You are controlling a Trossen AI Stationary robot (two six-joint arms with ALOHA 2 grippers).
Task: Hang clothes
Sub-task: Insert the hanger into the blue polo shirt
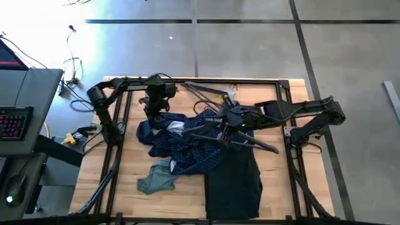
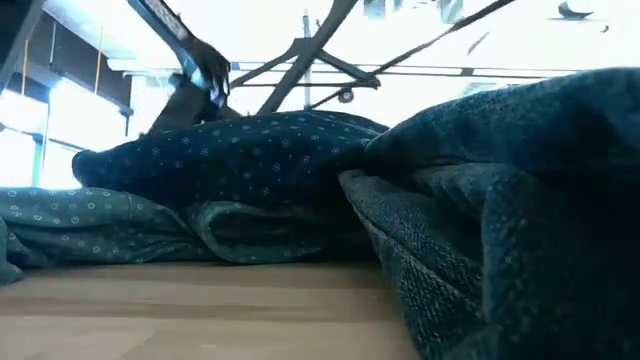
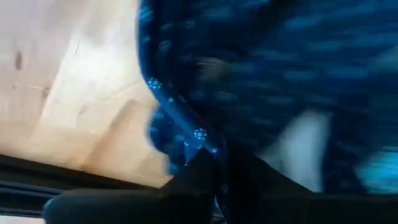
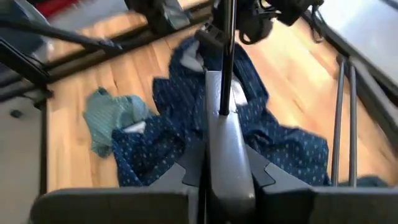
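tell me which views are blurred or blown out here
Left wrist view: smeared with blur, the navy dotted shirt barely readable. Low view: background washed out white, near dark fabric soft. High view: glare patch on the floor at upper left. Right wrist view: fairly clear.

Robotics lab or workshop: bare grey concrete floor (image 1: 250,44) around a light wooden table (image 1: 181,194) framed in black metal, a desk with backlit keyboard (image 1: 14,122) and loose cables (image 1: 74,62) alongside.
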